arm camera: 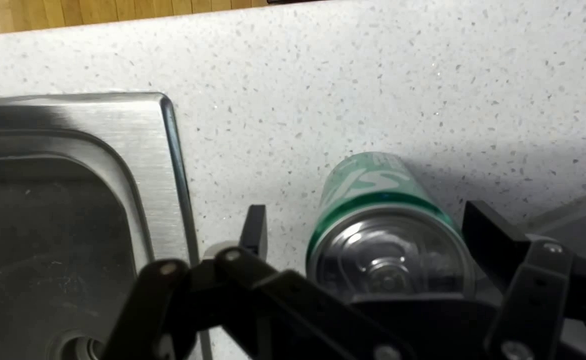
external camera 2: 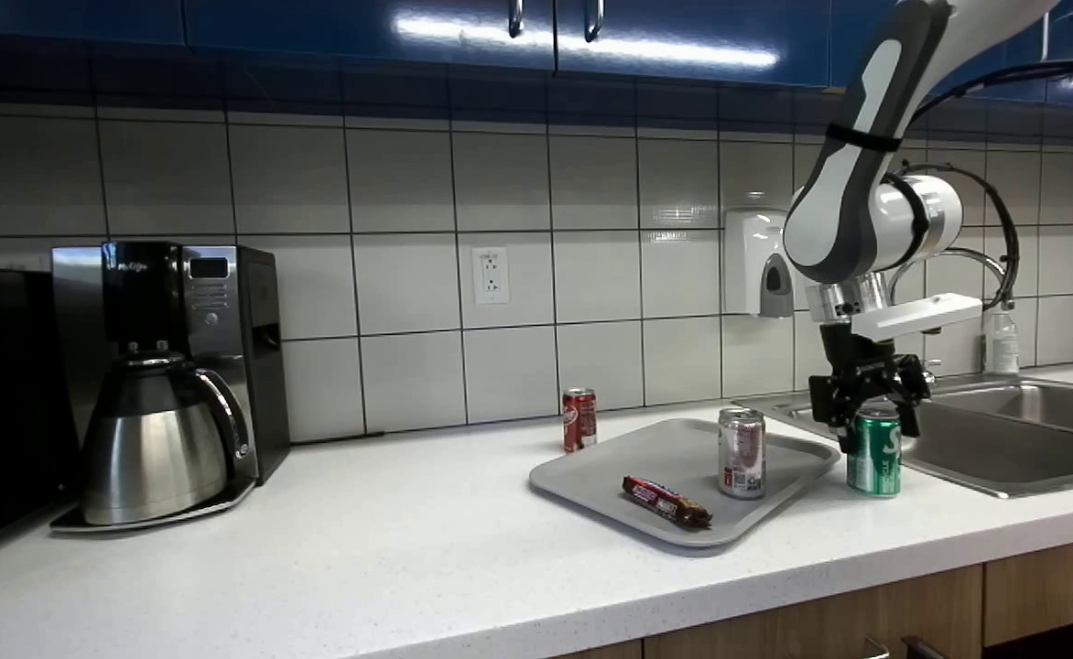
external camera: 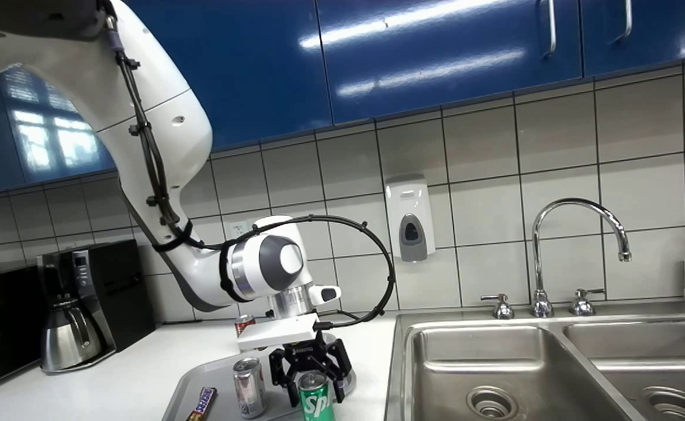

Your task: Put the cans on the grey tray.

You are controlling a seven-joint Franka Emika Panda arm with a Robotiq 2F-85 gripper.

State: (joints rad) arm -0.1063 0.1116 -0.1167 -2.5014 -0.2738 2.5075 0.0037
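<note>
Gripper (arm camera: 365, 225): I have it spread wider than the green can (external camera 2: 875, 458), its fingers (arm camera: 255, 230) straddling the can, nothing clamped. The wrist view shows me a plain gap on the side of the sink (external camera: 402, 362); on the opposite side the finger sits so close to the can that I cannot tell whether it touches.
Green can: upright on the white counter (external camera 2: 363, 567), between the sink and the grey tray (external camera 2: 646, 453) (I can read only part of its lettering).
Silvery can (external camera 2: 742, 458): upright on the grey tray, toward the edge nearest the green can.
Red can (external camera 2: 579, 421): upright on the counter, between the grey tray and the tiled wall (external camera 2: 507, 375).
Candy bar (external camera 2: 666, 502): wrapped, lying on the grey tray near the silvery can.
Coffee maker (external camera 2: 211, 316): well apart from the grey tray, a steel carafe (external camera 2: 157, 462) standing on its base.
Soap dispenser (external camera: 410, 204): fixed to the tiled wall; I see it in both exterior views.
Faucet (external camera: 542, 307): standing at the wall side of the sink, its spout arched.
</note>
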